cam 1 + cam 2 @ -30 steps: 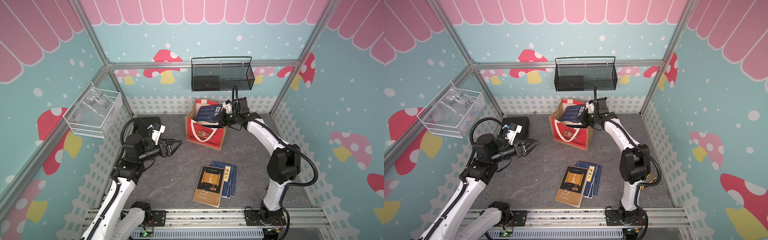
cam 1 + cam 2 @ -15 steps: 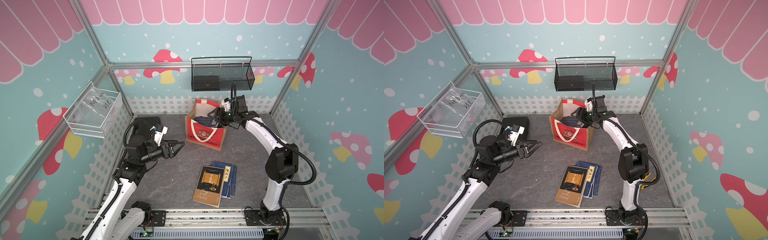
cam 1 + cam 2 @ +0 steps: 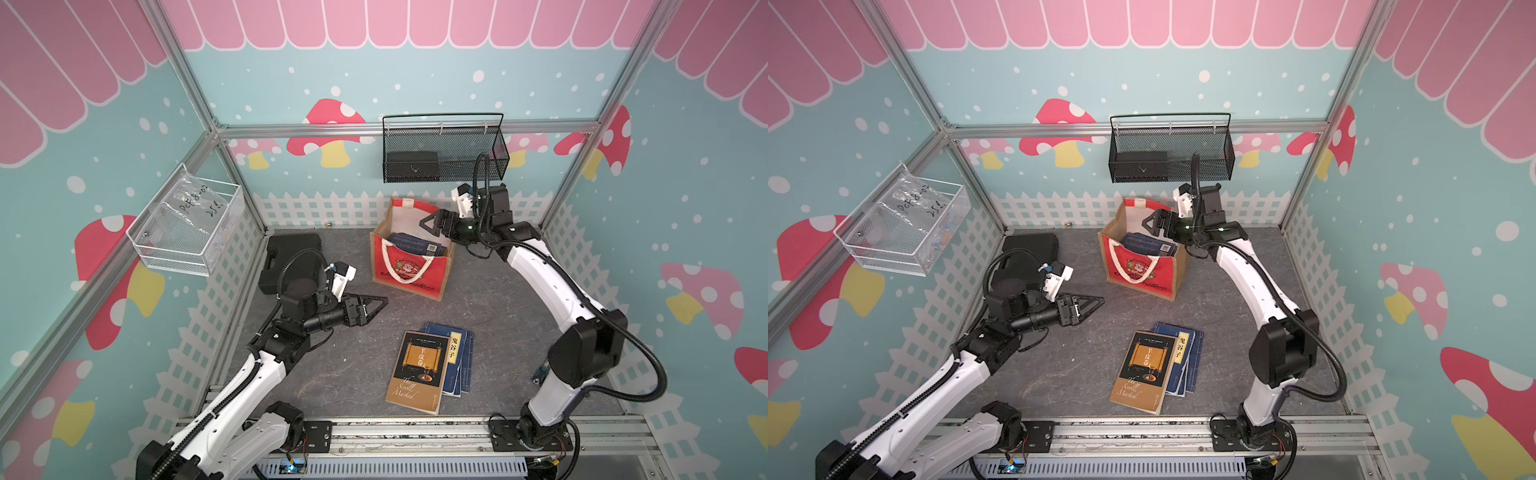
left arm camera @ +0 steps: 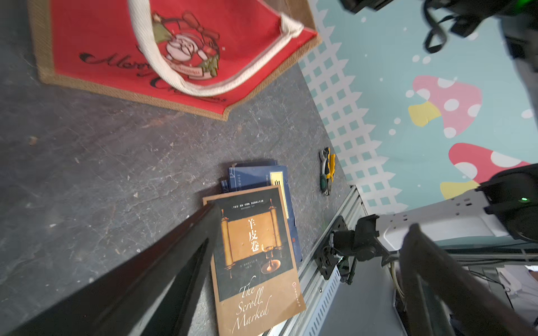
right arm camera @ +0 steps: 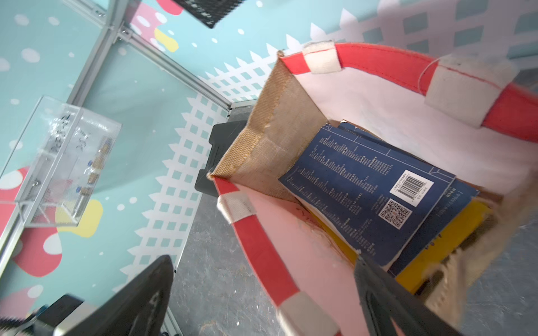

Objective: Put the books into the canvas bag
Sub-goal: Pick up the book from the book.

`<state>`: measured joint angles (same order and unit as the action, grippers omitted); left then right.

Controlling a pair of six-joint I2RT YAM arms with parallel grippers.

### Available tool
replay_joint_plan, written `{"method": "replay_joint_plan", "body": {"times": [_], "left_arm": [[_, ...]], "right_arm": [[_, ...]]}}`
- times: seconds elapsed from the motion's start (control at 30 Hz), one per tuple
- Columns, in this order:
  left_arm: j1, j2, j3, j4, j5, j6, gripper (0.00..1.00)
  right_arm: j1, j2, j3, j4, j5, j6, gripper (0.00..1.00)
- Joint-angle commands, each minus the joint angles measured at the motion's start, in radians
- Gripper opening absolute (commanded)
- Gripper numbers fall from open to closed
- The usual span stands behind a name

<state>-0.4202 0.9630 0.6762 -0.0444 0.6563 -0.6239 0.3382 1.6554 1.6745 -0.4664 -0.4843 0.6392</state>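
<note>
Fingers (image 5: 378, 291) of the right gripper (image 3: 429, 227) spread wide, with nothing between them. We see them poised over the open mouth of the canvas bag (image 3: 432, 274), at its jute side wall. Inside the bag, against the white lining, a dark blue book (image 5: 364, 186) lies back cover up, with its barcode and QR code showing. We note further blue covers under it and a yellow book (image 5: 436, 253) lower in the stack.

Fingers (image 4: 174, 256) of the left gripper (image 3: 377, 309) are likewise apart and empty, near the bag's red Santa front and not touching it.

On the grey floor in front of the bag, well apart from it, we find the books not yet bagged. A black-and-tan book (image 3: 419, 370) with a gold scroll, titled "The Scroll Marked", rests on several dark blue books (image 3: 461, 361) fanned beneath it.

Behind the bag, on the back wall, hangs a black mesh basket (image 3: 444, 153). To the bag's side, against the fence-printed wall, lies a black plastic case (image 3: 286, 253).
</note>
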Motion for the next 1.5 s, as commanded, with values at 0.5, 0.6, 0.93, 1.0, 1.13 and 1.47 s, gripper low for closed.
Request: {"method": "replay_joint_plan", "body": {"times": [0.5, 0.6, 0.93, 1.0, 1.13, 1.47], "left_arm": [[-0.222, 0.166, -0.186, 0.057, -0.191, -0.068, 0.99], [-0.221, 0.200, -0.177, 0.077, -0.195, -0.058, 0.99], [-0.221, 0.419, -0.198, 0.331, -0.134, -0.155, 0.99], [-0.222, 0.455, -0.204, 0.375, -0.119, -0.172, 0.99], [-0.221, 0.505, -0.211, 0.439, -0.108, -0.194, 0.99], [-0.250, 0.538, -0.233, 0.465, -0.144, -0.191, 0.99]], "right_arm": [[0.269, -0.646, -0.920, 0.079, 0.084, -0.026, 1.00], [0.341, -0.694, -1.013, 0.078, 0.076, 0.038, 0.99], [0.612, -0.836, -1.221, 0.113, 0.099, 0.282, 1.00], [0.637, -0.845, -1.245, 0.119, 0.084, 0.305, 1.00], [0.666, -0.850, -1.309, 0.166, 0.061, 0.350, 1.00], [0.686, -0.801, -1.380, 0.363, 0.069, 0.399, 0.99]]}}
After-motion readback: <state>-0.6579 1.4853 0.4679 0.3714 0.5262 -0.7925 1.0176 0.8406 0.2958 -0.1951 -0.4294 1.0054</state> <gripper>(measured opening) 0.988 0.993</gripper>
